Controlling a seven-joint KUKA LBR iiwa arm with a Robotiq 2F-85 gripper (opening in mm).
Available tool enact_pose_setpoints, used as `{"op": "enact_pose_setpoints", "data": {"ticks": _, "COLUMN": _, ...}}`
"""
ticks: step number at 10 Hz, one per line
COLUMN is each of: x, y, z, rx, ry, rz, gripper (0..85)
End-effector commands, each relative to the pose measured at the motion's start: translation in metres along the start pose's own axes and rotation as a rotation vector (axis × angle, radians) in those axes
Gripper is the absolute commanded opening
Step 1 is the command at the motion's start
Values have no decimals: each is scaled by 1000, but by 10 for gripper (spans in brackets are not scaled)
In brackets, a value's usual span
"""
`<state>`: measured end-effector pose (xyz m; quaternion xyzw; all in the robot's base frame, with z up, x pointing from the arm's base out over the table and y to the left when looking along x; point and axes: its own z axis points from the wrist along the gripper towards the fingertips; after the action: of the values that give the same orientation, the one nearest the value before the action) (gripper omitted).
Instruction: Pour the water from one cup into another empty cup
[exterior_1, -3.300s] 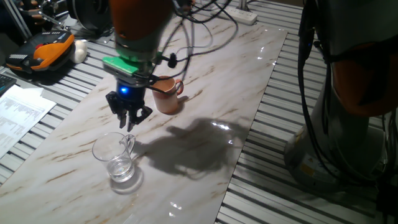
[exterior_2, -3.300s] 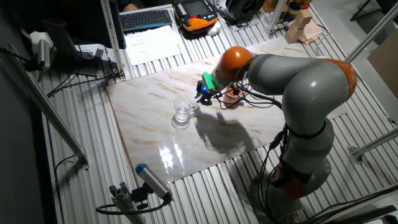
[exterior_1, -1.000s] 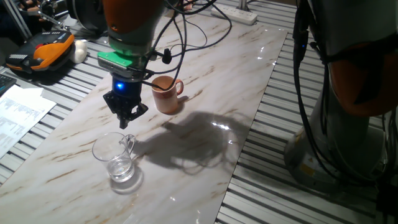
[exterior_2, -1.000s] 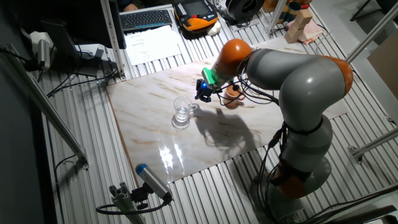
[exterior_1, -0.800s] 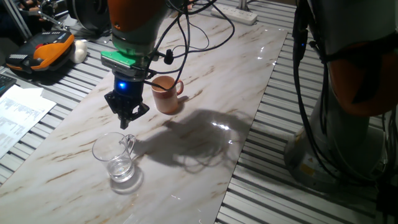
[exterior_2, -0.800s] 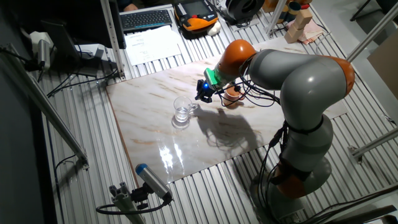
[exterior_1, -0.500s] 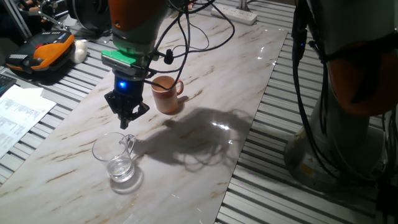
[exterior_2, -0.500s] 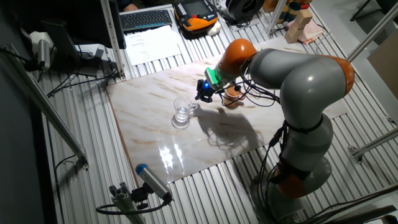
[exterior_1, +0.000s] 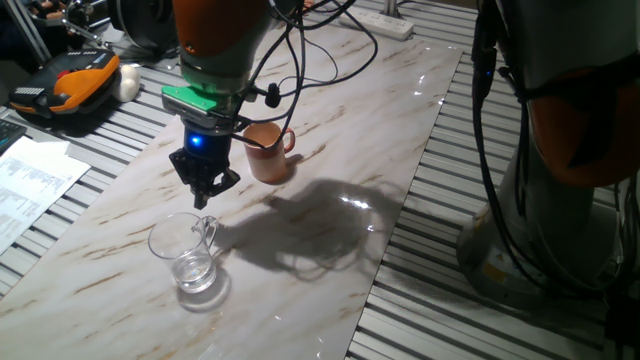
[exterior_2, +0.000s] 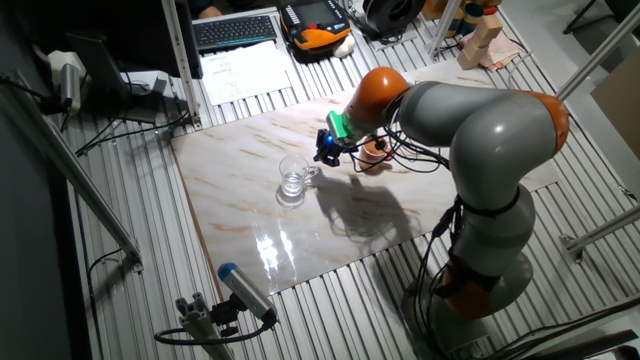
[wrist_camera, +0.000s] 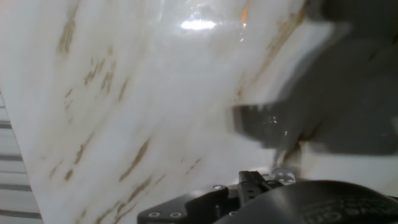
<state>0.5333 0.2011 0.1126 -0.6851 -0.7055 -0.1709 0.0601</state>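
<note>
The clear glass mug (exterior_1: 188, 252), thin-walled with a loop handle, stands upright on the glossy marble-patterned desk (exterior_1: 330, 150), a little water (exterior_1: 195, 275) pooled inside at its bottom. The black end effector (exterior_1: 204, 196) hangs just above its handle, fingers together. Beyond it sits the matte terracotta mug (exterior_1: 265, 151), well apart.

Two mugs upright on the marble tabletop

Clear glass mug (exterior_1: 186, 254) holds a little water (exterior_1: 194, 274); terracotta-brown ceramic mug (exterior_1: 266, 151) stands apart, handle sideways.
</note>
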Motion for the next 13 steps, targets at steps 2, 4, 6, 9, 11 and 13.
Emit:
{"op": "enact_pose_setpoints", "data": {"ticks": 2, "x": 1, "y": -2, "z": 1, "rx": 9, "ry": -4, "rz": -5, "gripper": 0}}
{"op": "enact_pose_setpoints", "data": {"ticks": 4, "x": 1, "y": -3, "z": 1, "rx": 9, "ry": 10, "rz": -11, "gripper": 0}}
{"op": "enact_pose_setpoints", "data": {"ticks": 6, "x": 0, "y": 1, "z": -2, "rx": -74, "ry": 66, "rz": 32, "gripper": 0}}
{"op": "enact_pose_setpoints", "data": {"ticks": 9, "x": 0, "y": 4, "z": -6, "rx": -74, "ry": 44, "rz": 42, "gripper": 0}}
{"op": "enact_pose_setpoints", "data": {"ticks": 11, "x": 1, "y": 3, "z": -5, "rx": -81, "ry": 42, "rz": 47, "gripper": 0}}
{"op": "enact_pose_setpoints", "data": {"ticks": 13, "x": 1, "y": 3, "z": -5, "rx": -125, "ry": 64, "rz": 72, "gripper": 0}}
